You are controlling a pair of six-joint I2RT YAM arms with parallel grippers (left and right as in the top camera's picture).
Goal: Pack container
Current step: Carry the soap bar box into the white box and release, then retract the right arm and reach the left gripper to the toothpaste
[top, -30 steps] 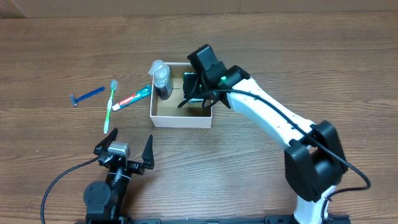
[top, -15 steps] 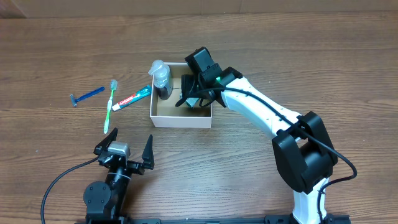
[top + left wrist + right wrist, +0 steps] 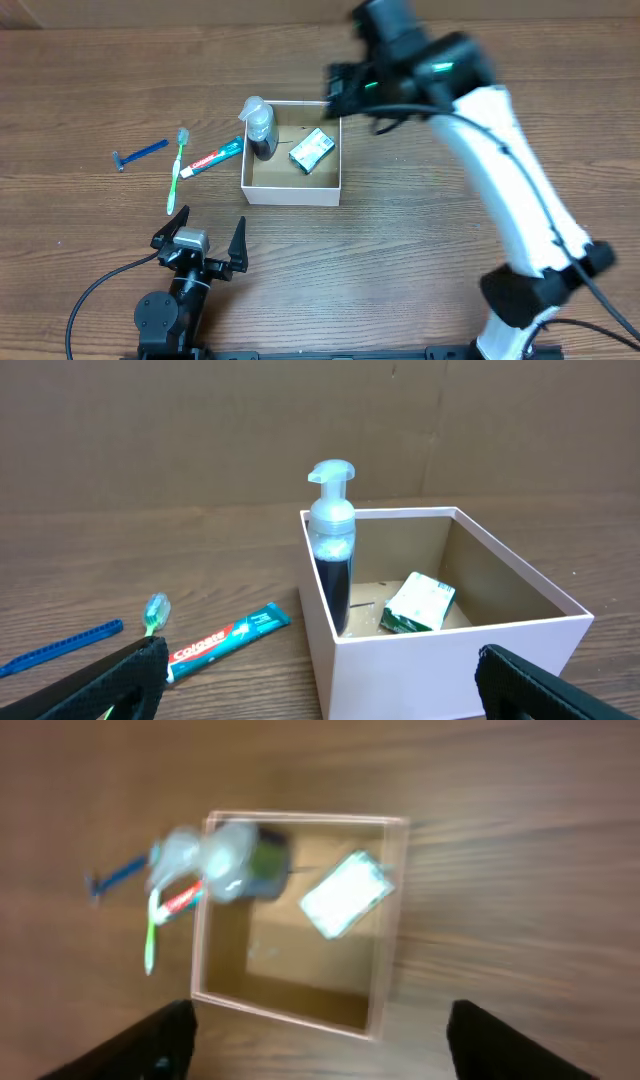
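The container (image 3: 290, 190) sits on the surface (image 3: 400, 280) toward its far edge, holding a pump bottle (image 3: 261, 128) and a packet (image 3: 311, 151). The right pincer (image 3: 318, 1020) hovers above it, spread. The left pincer (image 3: 200, 235), near the front edge, is also spread.

Container (image 3: 290, 195), square, white cardboard: 1.
Inside it: pump bottle (image 3: 260, 128), dark contents: 1; green-and-white packet (image 3: 312, 150): 1.
On the tabletop, left of the container: toothpaste tube (image 3: 216, 156): 1; toothbrush (image 3: 177, 172), green: 1; razor (image 3: 140, 153), blue: 1.
Loose items: 5, two boxed, three out.
Grippers: 2, namely left gripper (image 3: 200, 232) and right gripper (image 3: 320, 1010).
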